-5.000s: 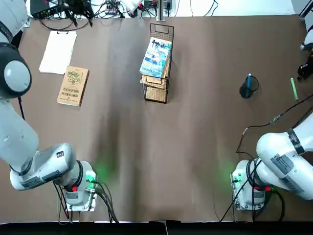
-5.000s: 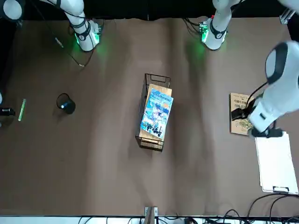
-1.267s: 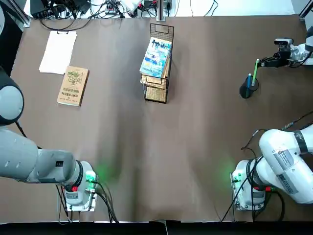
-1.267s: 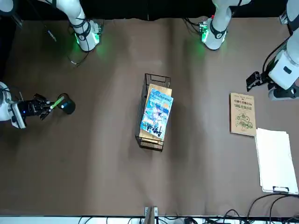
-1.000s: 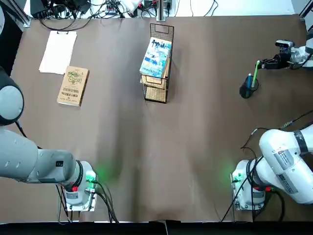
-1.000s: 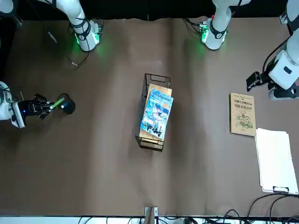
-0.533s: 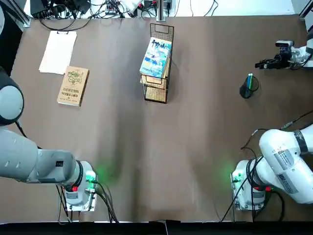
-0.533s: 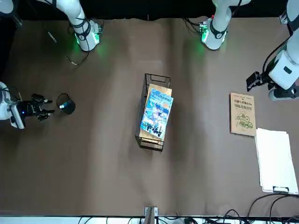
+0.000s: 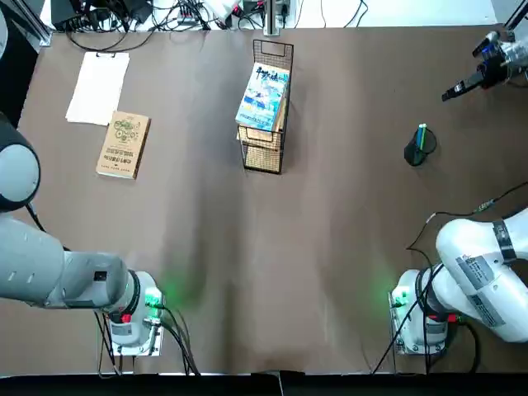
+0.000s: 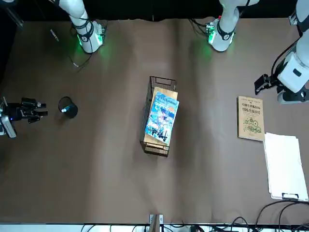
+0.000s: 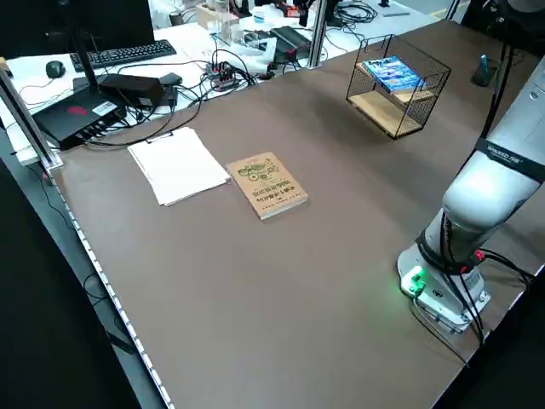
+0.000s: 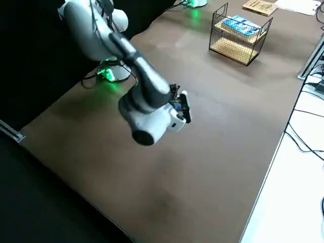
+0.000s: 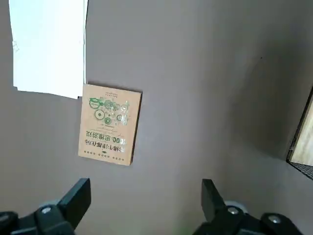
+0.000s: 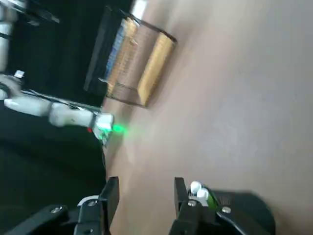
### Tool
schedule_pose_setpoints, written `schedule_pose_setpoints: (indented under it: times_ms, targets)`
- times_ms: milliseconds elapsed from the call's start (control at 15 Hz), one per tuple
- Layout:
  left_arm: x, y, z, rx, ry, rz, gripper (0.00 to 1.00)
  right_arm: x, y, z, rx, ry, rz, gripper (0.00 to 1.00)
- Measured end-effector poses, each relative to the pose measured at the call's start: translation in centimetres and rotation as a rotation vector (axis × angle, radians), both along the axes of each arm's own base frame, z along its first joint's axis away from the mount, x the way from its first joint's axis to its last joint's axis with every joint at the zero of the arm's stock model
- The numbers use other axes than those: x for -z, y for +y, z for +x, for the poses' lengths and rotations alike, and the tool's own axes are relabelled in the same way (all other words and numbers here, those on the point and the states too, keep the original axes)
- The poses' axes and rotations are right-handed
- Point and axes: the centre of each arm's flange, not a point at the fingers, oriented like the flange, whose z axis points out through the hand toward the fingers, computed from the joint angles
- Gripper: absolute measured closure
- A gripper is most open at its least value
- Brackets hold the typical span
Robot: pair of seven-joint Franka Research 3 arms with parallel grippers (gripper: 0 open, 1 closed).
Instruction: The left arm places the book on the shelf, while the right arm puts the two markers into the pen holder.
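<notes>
Hovering over the bench (image 9: 330,247), right arm (image 9: 487,264), one: reaching out past its base along the bench's right edge, elbow bent, its gripper (image 14: 146,183) above the right part of the bench, just beyond the pen holder on the right-edge side and apart from it. Wrist canted, fingers spread, nothing between them.

Left arm (image 9: 74,279), one: drawn back along the bench's left edge, forearm folded outward; its gripper (image 13: 146,190) raised, aimed down at the bench's left part. Fingers spread wide, holding nothing.

Pen holder (image 9: 414,153), black, cylindrical: on the bench's right part, well apart from the shelf. Contents: blue marker (image 9: 419,138) and green marker (image 9: 424,132), side by side, ends showing at the mouth.

Shelf (image 9: 262,159), black wire with wooden planks: about midway between left and right edges. Upon its upper plank, book (image 9: 264,95), blue and white, lying flat, cover up.

Toward the left edge: tan-brown book (image 9: 124,145), flat; white paper (image 9: 97,87), nearer the far left corner.
</notes>
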Motion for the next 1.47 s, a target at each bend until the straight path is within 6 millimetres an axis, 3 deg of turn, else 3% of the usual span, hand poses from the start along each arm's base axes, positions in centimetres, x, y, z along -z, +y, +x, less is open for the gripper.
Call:
schedule_pose_setpoints:
  times_ms: [200, 533, 600, 667, 800, 867, 1000, 1200, 1467]
  targets:
    - [0.0, 0.0, 0.0, 0.001, 0.000, 0.000, 0.00, -4.0, 3.3, 1.9, -0.057, 0.131, -0.246, 0.45]
    - [0.0, -0.1, 0.0, 0.001, 0.000, 0.000, 0.00, -12.4, 10.4, 3.8, -0.025, 0.277, -0.650, 0.39]
    - [0.0, 0.0, 0.0, 0.000, 0.000, 0.000, 0.00, -15.5, 13.0, 3.8, 0.004, 0.293, -0.764, 0.30]
    - [0.0, 0.0, 0.0, 0.000, 0.000, 0.000, 0.00, -17.0, 14.3, 3.8, 0.015, 0.292, -0.817, 0.30]
    - [0.0, 0.0, 0.0, -0.001, 0.000, 0.000, 0.00, -19.6, 16.8, 3.6, 0.046, 0.290, -0.922, 0.17]
    - [0.0, 0.1, 0.0, -0.001, 0.000, 0.000, 0.00, -20.7, 18.1, 3.5, 0.062, 0.286, -0.970, 0.17]
    - [0.0, 0.1, 0.0, -0.001, 0.000, 0.000, 0.00, -22.9, 20.8, 3.2, 0.091, 0.269, -1.050, 0.08]
    - [0.0, 0.1, 0.0, -0.001, 0.000, 0.000, 0.00, -25.9, 25.2, 2.4, 0.159, 0.253, -1.121, 0.04]
    - [0.0, 0.1, 0.0, -0.001, -0.001, 0.000, 0.00, -30.0, 27.4, 0.2, 0.276, 0.175, -1.129, 0.01]
